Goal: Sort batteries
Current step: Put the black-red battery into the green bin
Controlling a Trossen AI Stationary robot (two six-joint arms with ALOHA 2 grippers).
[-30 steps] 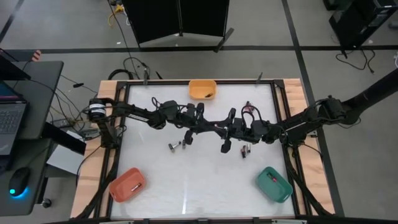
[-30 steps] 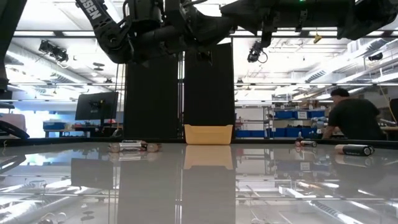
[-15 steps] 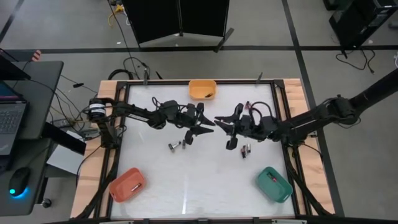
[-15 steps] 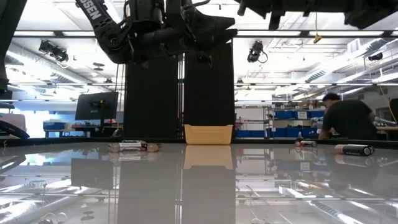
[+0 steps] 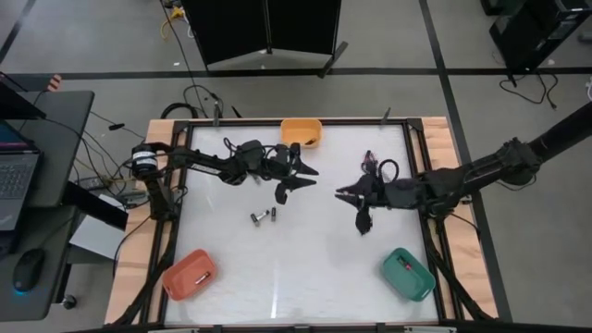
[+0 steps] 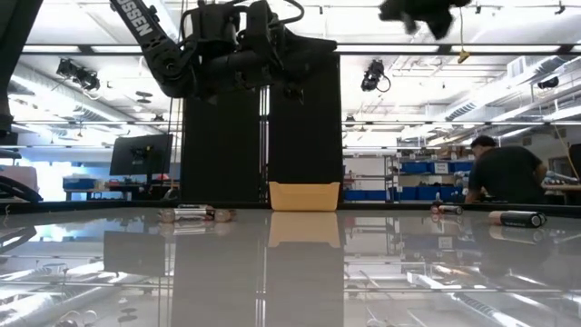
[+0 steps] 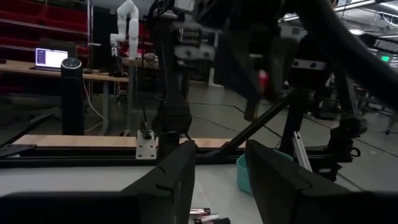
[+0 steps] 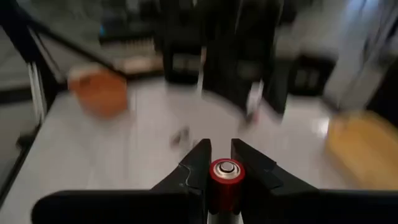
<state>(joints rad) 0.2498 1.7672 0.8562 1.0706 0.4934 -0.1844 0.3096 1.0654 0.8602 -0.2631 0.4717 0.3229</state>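
Note:
My right gripper (image 5: 348,194) hangs above the table's middle right, shut on a red battery (image 8: 225,177) with a silver end cap. My left gripper (image 5: 296,181) stands open above the table's middle left, nothing between its fingers (image 7: 221,180). Three batteries (image 5: 262,217) lie flat on the table near the left gripper. More batteries (image 6: 522,218) lie on the table's right part. A yellow bin (image 5: 302,131) stands at the far edge, an orange bin (image 5: 190,275) at the near left and a green bin (image 5: 408,274) at the near right. My right gripper pinches the battery's red sides (image 8: 217,186) between its two fingertips. The silver-capped end (image 8: 226,167) faces the wrist camera. The battery is lifted clear of the table, high above it in the low view.
Black frame rails (image 5: 421,176) run along the table's sides. A person (image 6: 508,173) works in the room behind the table. The near half of the glossy tabletop (image 5: 296,277) between the orange and green bins holds nothing.
The two grippers met over the table's middle a second ago. My left gripper has opened and swung a little toward the far edge. My right gripper has drawn back toward the right edge with the battery and tipped up from pointing down.

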